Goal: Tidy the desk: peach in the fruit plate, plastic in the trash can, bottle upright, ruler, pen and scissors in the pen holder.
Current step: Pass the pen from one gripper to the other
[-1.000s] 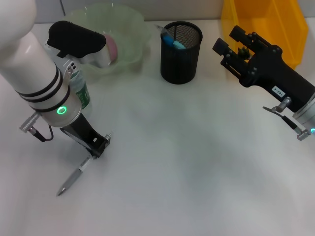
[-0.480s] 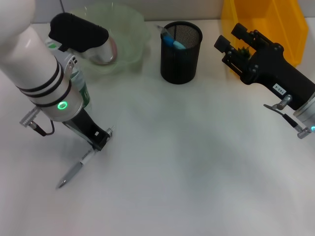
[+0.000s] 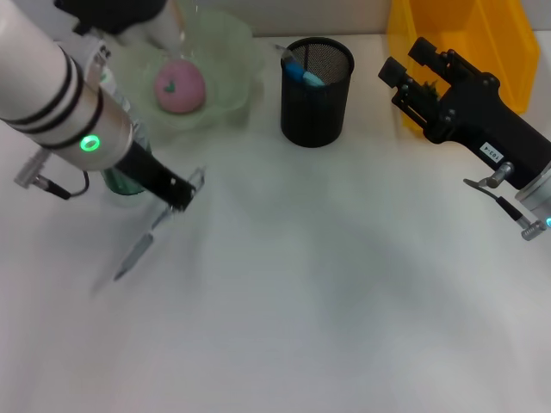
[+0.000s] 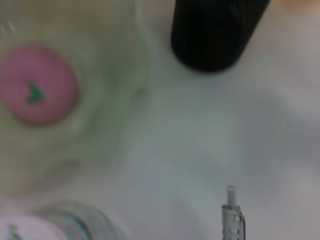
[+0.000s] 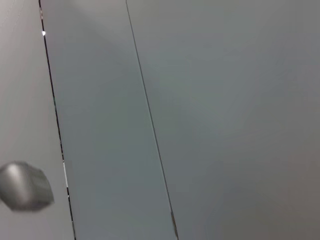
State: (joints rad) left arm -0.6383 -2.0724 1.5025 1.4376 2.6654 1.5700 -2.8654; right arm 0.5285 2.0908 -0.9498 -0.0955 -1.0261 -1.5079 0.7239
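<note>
Pen (image 3: 136, 253) near worktop's left edge, top end clamped in left pincer (image 3: 178, 196), tip hanging down. Peach (image 3: 179, 87) already in fruit plate (image 3: 231, 60). Carry pen slowly, tip down, over pen holder (image 3: 317, 80), then let go. Right pincer (image 3: 405, 70) parked, apart, by far right corner.

Pink peach (image 3: 179, 87) sits in the pale green translucent fruit plate (image 3: 237, 60), green mark facing up. Black mesh pen holder (image 3: 317, 90) stands upright beside the plate, blue-tipped items inside. Grey pen (image 3: 135, 254) angled over the bench, upper end at the left gripper (image 3: 185, 191). Green-labelled bottle (image 3: 123, 181) mostly hidden behind the arm. Yellow trash can (image 3: 465, 43) at far right.
</note>
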